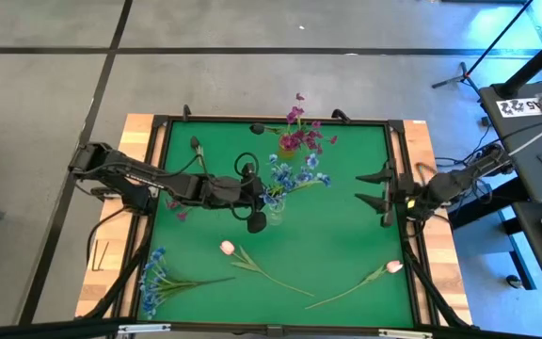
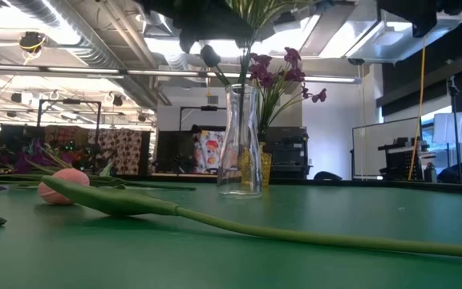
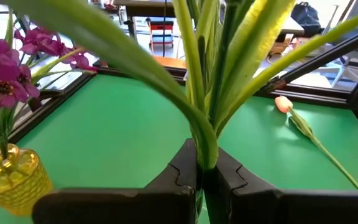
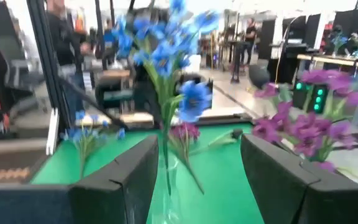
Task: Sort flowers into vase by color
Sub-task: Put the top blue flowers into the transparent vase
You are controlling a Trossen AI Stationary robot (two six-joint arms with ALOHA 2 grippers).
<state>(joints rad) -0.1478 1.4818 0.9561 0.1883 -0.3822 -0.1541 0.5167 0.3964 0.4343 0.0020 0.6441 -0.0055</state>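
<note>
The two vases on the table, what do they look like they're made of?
Tall vase: apparently clear glass, smooth and glossy; the room shows straight through it. Short vase: yellow, translucent, ribbed surface, with stems visible inside; glass or plastic, I can't tell which.

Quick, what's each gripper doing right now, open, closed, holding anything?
Left gripper: closed on the green stems of the blue flower spray over the clear vase.
Right gripper: open, empty, at the table's right side.

vases [image 1: 277,202] mid-mat, open green mat [image 1: 346,240] nearer right
</note>
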